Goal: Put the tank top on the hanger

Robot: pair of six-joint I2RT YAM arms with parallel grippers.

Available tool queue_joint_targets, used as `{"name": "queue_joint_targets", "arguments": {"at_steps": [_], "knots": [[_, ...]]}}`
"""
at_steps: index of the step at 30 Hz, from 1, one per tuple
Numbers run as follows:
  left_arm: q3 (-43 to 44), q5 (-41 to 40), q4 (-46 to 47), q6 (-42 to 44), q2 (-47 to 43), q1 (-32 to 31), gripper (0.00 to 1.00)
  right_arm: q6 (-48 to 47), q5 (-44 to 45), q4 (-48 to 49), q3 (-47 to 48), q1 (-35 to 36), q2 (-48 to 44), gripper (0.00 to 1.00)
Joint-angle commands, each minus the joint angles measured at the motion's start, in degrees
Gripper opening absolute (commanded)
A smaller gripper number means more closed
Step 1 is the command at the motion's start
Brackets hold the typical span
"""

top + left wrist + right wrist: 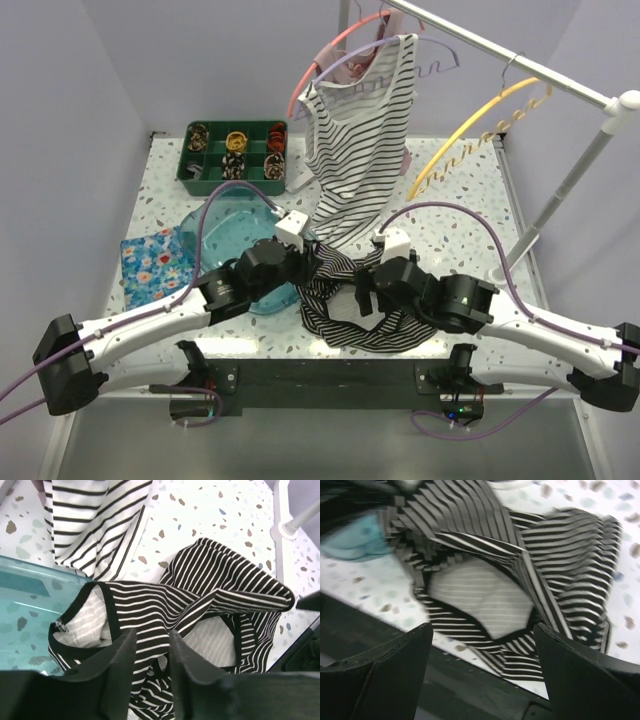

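Observation:
The tank top [340,312], black with thin white stripes, lies crumpled on the table near the front edge, between my two grippers. My left gripper [308,268] is slightly open over a fold of it; in the left wrist view a striped strip of the tank top [210,595] runs between the near-closed jaws of the left gripper [150,636]. My right gripper [362,290] hovers open over the tank top's right part. In the blurred right wrist view the right gripper [482,626] is wide apart above the tank top [570,565]. The yellow hanger [480,125] hangs empty on the rail at the back right.
A mostly white striped top [360,140] hangs on a lilac hanger [440,50] beside a pink hanger [320,60] on the rail [520,60]. The rail's stand [565,190] is at the right. A green compartment tray [212,183], a blue glass dish [230,225] and a floral cloth [155,262] lie at the left.

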Motion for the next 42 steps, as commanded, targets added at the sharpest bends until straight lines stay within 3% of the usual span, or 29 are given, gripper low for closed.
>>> {"name": "queue_joint_targets", "arguments": {"at_steps": [1,7,13,21,25,28,34,42], "knots": [[4.13,2.04,1.36,1.35,0.14,2.15,0.43,-9.60,-12.38,3.99,7.21,0.25,1.85,0.87],[11.86,2.57,0.39,3.37,-0.04,3.21,0.52,-9.44,-10.46,4.06,4.77,0.34,6.07,0.89],[27.48,3.80,0.30,7.32,3.64,3.56,0.57,-3.12,-7.64,12.59,-8.15,0.25,1.25,0.90],[50.52,17.30,3.12,14.35,21.21,3.39,0.68,1.72,-5.28,19.98,-18.80,0.25,-3.95,0.90],[65.45,15.94,-3.55,19.09,31.58,1.19,0.72,2.43,-4.39,19.45,-19.32,0.34,-2.89,0.90],[71.61,14.79,-5.06,21.39,37.30,-0.13,0.75,2.69,-5.26,20.85,-20.38,0.25,-2.71,0.91],[73.48,15.14,-1.99,21.83,39.86,-0.57,0.80,3.40,-5.44,21.65,-21.52,0.25,-1.31,0.91],[78.05,11.73,-5.40,23.93,44.25,-2.32,0.80,3.48,-5.44,21.91,-22.49,0.17,-1.48,0.91]]}}
